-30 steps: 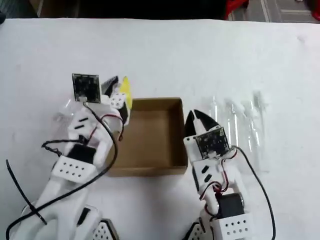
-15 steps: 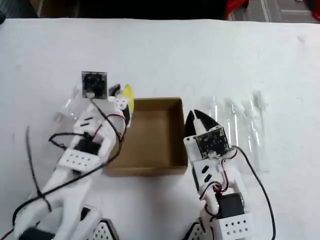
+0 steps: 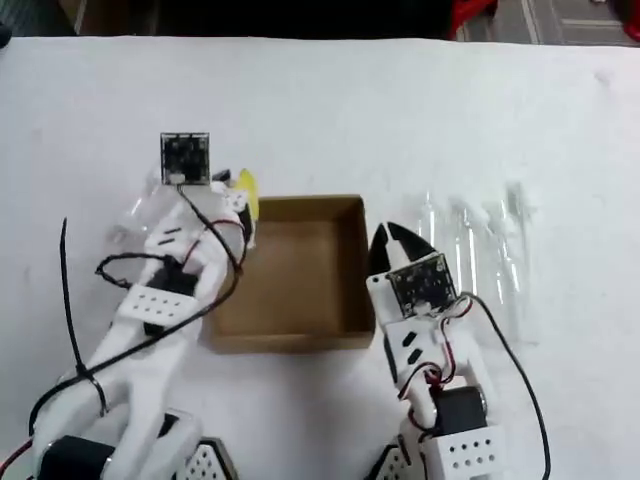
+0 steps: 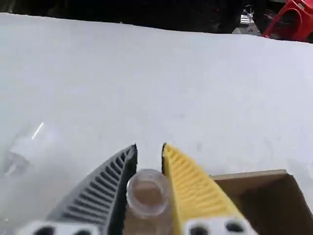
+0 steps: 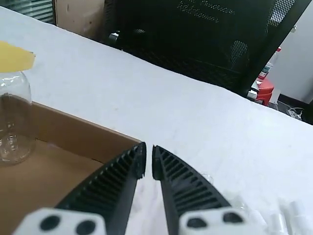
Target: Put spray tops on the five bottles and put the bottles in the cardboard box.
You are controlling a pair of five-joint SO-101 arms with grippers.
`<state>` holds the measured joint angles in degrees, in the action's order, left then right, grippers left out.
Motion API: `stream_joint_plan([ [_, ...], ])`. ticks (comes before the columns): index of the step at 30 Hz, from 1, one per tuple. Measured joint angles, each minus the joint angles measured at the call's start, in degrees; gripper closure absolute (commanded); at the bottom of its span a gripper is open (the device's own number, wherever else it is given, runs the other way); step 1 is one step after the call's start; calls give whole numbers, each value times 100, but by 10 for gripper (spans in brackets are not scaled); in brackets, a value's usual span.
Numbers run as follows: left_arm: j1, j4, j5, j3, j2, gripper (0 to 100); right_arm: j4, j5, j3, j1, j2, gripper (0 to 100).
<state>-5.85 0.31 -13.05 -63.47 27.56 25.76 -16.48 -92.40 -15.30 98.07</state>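
Currently left fingers (image 4: 190,186) grip an uncapped bottle (image 4: 146,193) by the cardboard box (image 3: 300,340); right fingers (image 5: 181,186) nearly touch.

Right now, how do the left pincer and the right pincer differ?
The left pincer grips a clear bottle by its neck; the right pincer is shut on nothing. The left pincer is half yellow, half dark; the right pincer is all black. Both are ribbed inside and sit close beside the cardboard box.

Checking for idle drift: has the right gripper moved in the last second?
No. The right gripper sits at the same spot beside the right wall of the cardboard box as a second ago.
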Motion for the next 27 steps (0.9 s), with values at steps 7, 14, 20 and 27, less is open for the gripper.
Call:
stream_joint_plan([
  [7,18,0,9,0,0,939,0,0,0,-9,0,984],
  [14,26,0,9,0,0,938,0,0,0,-9,0,984],
  [20,26,0,9,0,0,867,0,0,0,-9,0,984],
  [27,26,545,9,325,0,849,0,0,0,-9,0,984],
])
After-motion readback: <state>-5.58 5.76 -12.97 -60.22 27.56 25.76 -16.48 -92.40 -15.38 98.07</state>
